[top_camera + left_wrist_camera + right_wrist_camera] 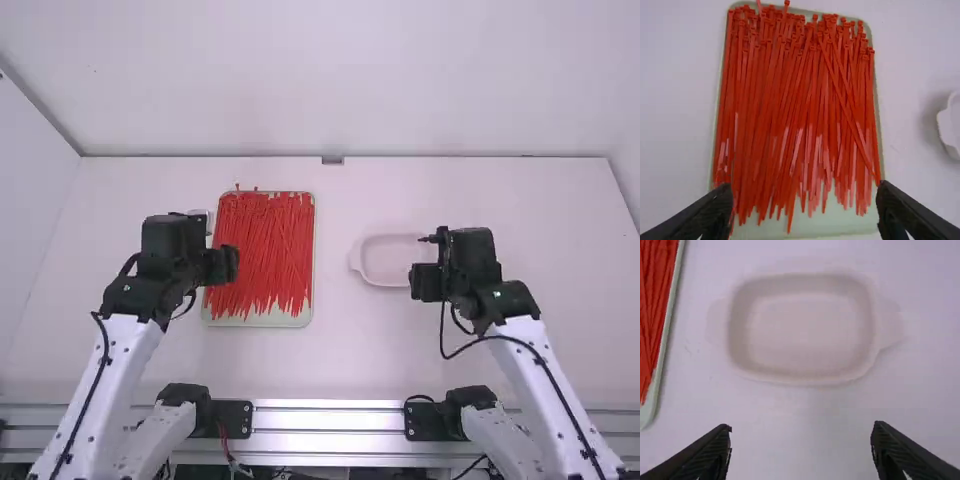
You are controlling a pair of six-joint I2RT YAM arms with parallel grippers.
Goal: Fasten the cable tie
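left tool (803, 196), released like right tool (801, 432), hovers over ties (795, 110): likely light, springy, slick; pinch one near its tail.

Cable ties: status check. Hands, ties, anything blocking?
Left hand open, over near end of cable ties. Right hand open, by empty white dish. Ties piled on tray, none picked. Nothing blocking.
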